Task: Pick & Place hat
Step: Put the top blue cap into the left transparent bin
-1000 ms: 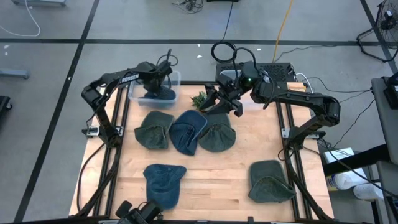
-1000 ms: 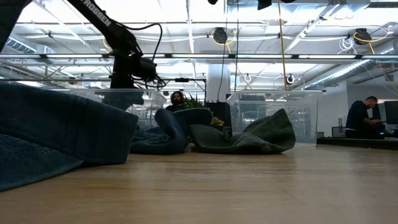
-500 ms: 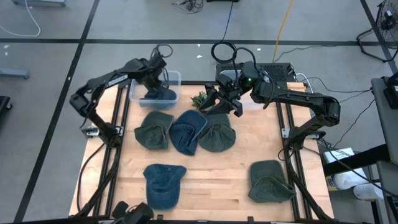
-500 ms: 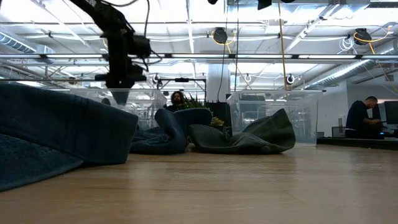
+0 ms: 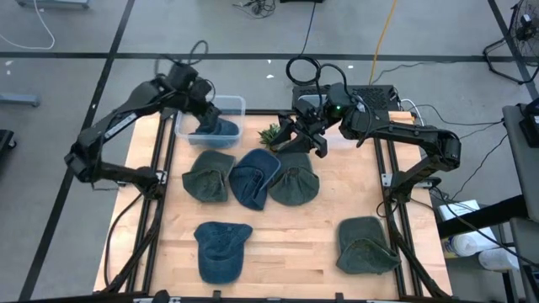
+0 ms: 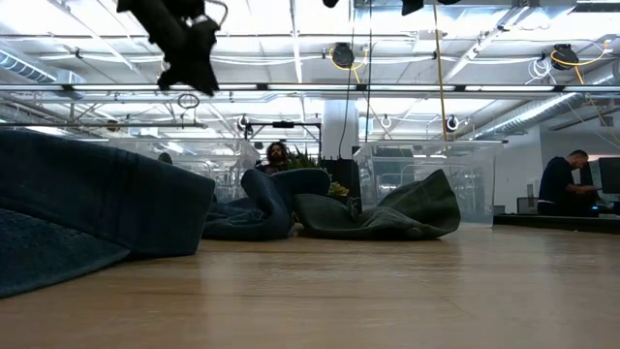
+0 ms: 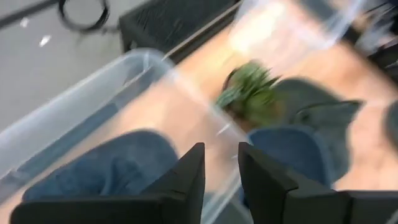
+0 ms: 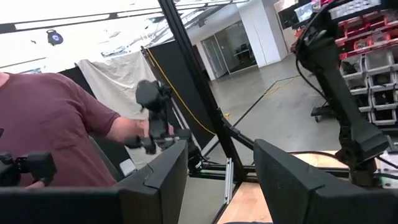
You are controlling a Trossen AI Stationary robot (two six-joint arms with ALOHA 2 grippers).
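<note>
A blue hat lies crumpled in the clear bin at the table's far left; the left wrist view shows the blue hat on the bin's floor. My left gripper hangs above the bin, slanting down, its fingers narrowly open with nothing between them. High in the low view, my left gripper shows dark. My right gripper waits raised at the far middle, open and empty. Several more hats, green and blue, lie flat on the table.
Green hats flank a blue hat mid-table; another blue hat and green hat lie near the front. A small plant stands beside the bin. A person shows beyond the table.
My left gripper has risen out of the bin and drawn back toward the table's far left corner, tipping from steeply down to slanting. The blue hat has stayed lying in the bin.
</note>
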